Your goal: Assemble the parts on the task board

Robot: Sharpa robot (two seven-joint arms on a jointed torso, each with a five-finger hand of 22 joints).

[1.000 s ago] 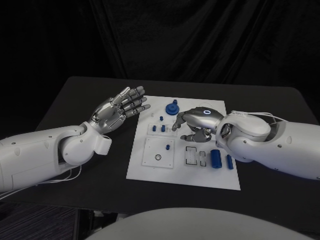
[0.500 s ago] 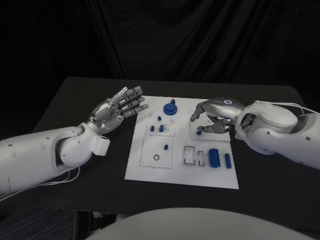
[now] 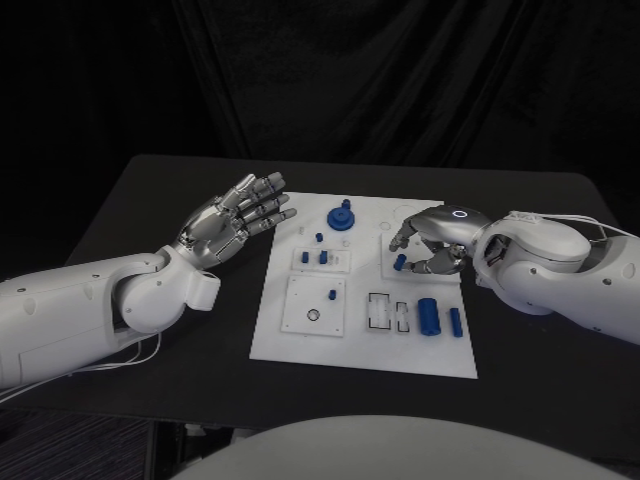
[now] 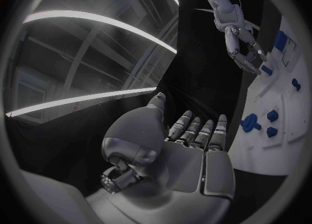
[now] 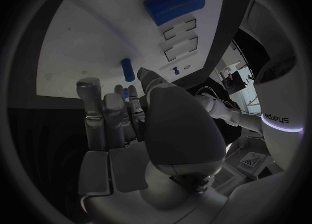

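Right hand over small blue peg, grasp not confirmed

Right hand (image 3: 433, 240) fingers (image 3: 401, 237) curled down around the small blue part (image 3: 404, 262) at 2 o'clock on the task board (image 3: 299, 340); can't tell if clamped or just hovering. Left hand (image 3: 237, 217) fingers apart, empty, palm up off the board's 9 o'clock edge. Advice: pinch low, lift straight, keep peg vertical. Big blue cylinder (image 3: 430, 315) and slim part (image 3: 457, 322) sit close at 5 o'clock, knob (image 3: 342, 215) at 12; bare bench (image 3: 162, 190) at 3 gives retreat room
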